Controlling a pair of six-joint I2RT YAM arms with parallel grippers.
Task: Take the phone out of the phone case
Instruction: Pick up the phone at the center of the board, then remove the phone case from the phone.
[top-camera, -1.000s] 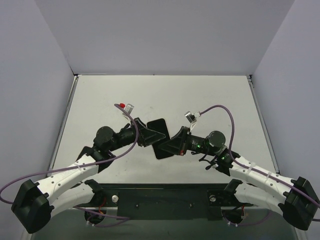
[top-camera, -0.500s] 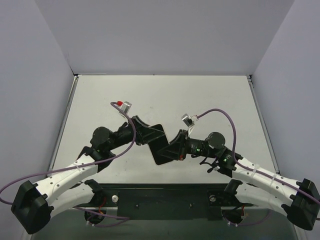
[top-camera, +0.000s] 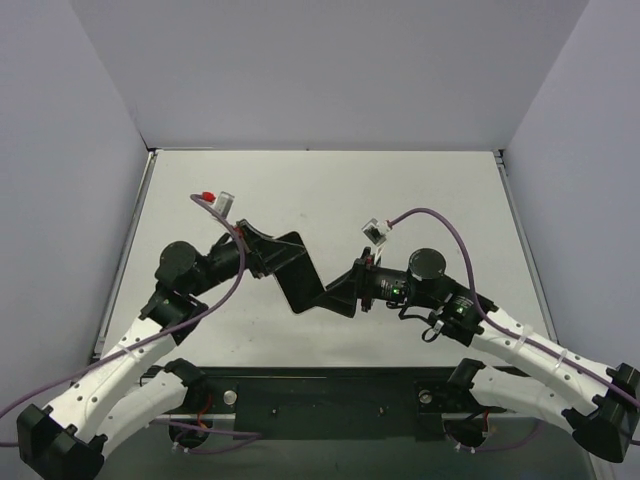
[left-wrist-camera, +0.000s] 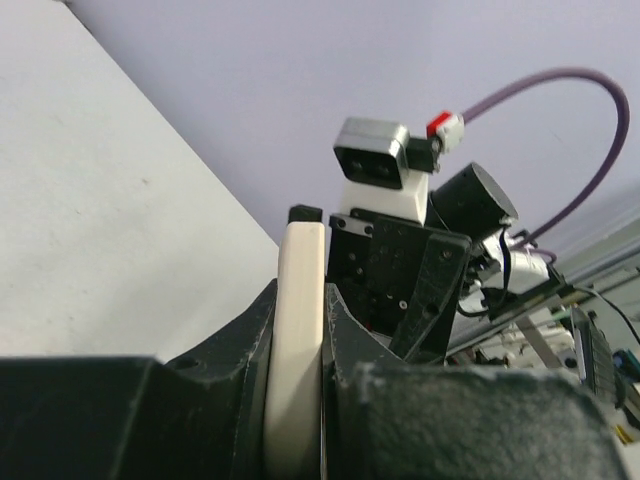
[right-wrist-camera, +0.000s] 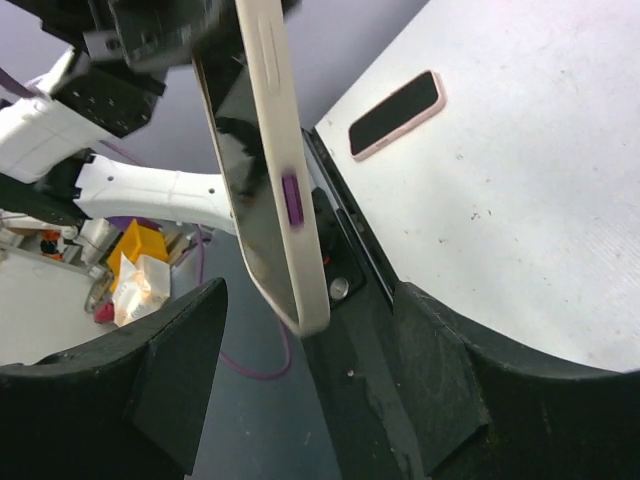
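My left gripper (top-camera: 272, 258) is shut on the phone case (top-camera: 300, 280) and holds it above the table's middle. In the left wrist view the case's cream edge (left-wrist-camera: 298, 330) is pinched between the two black jaws of that gripper (left-wrist-camera: 300, 400). The right wrist view shows the case (right-wrist-camera: 275, 170) edge-on, with a purple side button and the phone's dark glossy face (right-wrist-camera: 232, 170) set in it. My right gripper (right-wrist-camera: 308, 300) is open, its fingers standing wide on either side of the case's lower corner without touching it. From above, the right gripper (top-camera: 337, 295) sits at the case's near end.
A flat black slab with a pink rim (right-wrist-camera: 395, 115) lies on the white table (right-wrist-camera: 540, 200); the top view does not show it. The black base rail (top-camera: 320, 395) runs along the near edge. Grey walls enclose the table on three sides.
The right gripper has opened and let go of the case. The left gripper has closed on it, and the left arm has swung left, carrying the case that way.
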